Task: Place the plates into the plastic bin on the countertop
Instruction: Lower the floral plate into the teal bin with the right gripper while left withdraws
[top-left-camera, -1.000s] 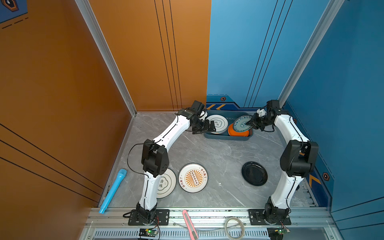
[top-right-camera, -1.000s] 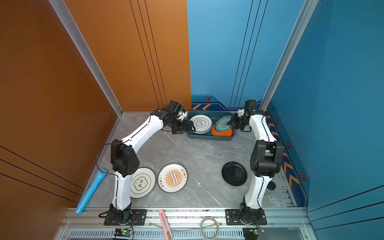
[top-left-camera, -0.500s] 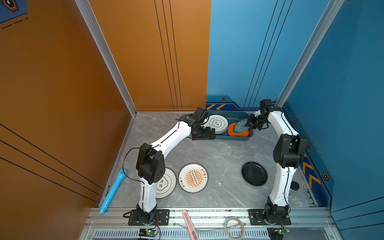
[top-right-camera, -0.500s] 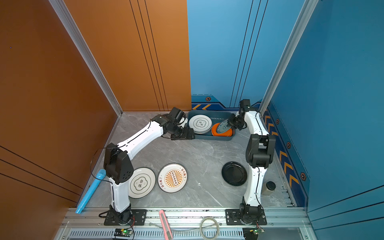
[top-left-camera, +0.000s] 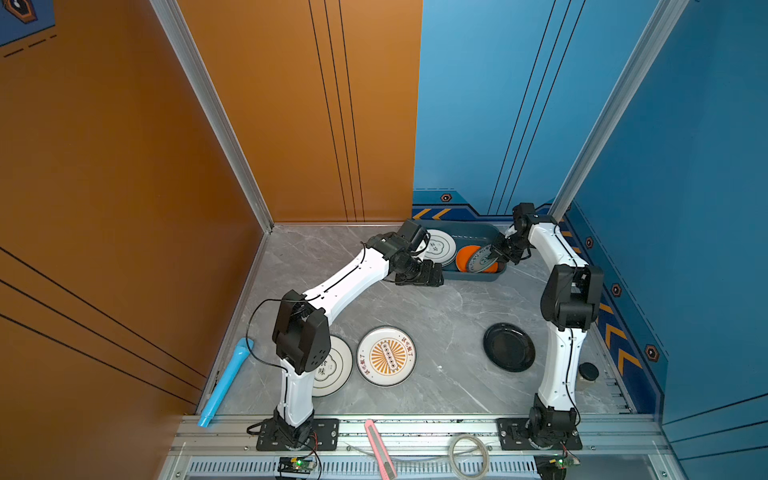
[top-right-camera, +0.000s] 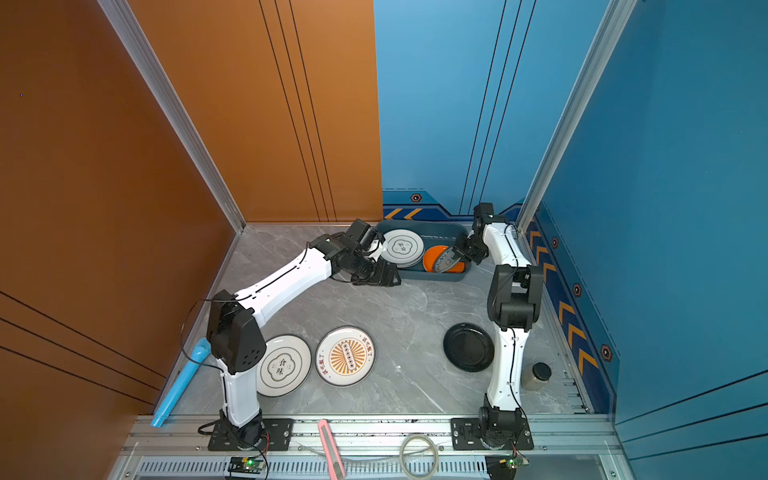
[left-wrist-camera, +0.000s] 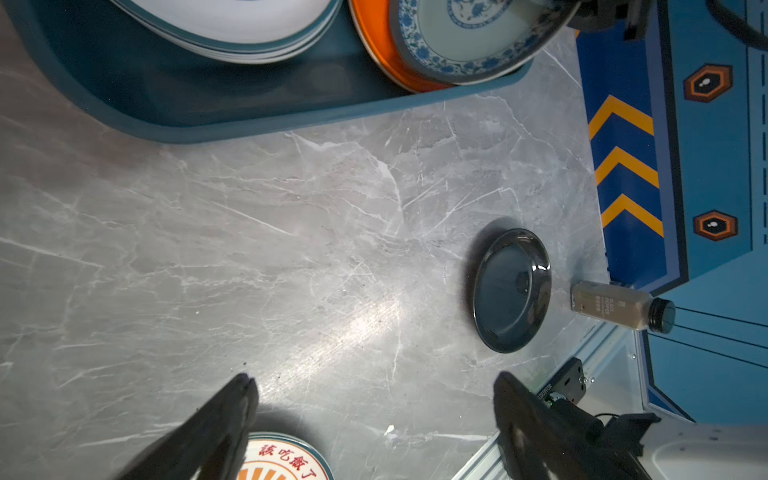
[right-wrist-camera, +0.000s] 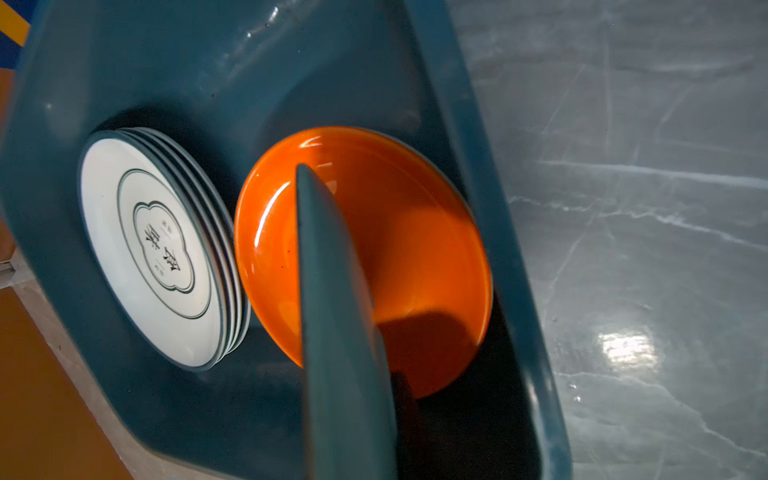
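3 plates out on surface (top-left-camera: 436, 316), rest at bin (top-left-camera: 473, 233).
Out: 1 white plate (top-right-camera: 286, 365), 1 sunburst plate (top-left-camera: 386, 355), 1 black plate (top-left-camera: 509, 347). Bin held white stack (right-wrist-camera: 153, 245) (abt 4–5, hard to count) + 1 orange plate (right-wrist-camera: 415, 232). R hand (top-left-camera: 498, 251) was clamped on 1 blue plate (left-wrist-camera: 469, 37), tilted over the orange. L hand (left-wrist-camera: 376, 384) was spread wide, empty, just beside bin.

bin: plastic bin (top-left-camera: 473, 231) at the back of the countertop (top-left-camera: 415, 307), holding a white plate stack (top-left-camera: 439, 246) and an orange plate (top-left-camera: 464, 255) | right gripper (top-left-camera: 496, 252): at the rim of a tilted patterned plate (top-left-camera: 482, 260) over the orange one, apparently gripping it | left gripper (top-left-camera: 432, 277): raised, just before the bin's front wall | front: quatrefoil plate (top-left-camera: 336, 368), sunburst plate (top-left-camera: 387, 356) and black plate (top-left-camera: 509, 347), all flat
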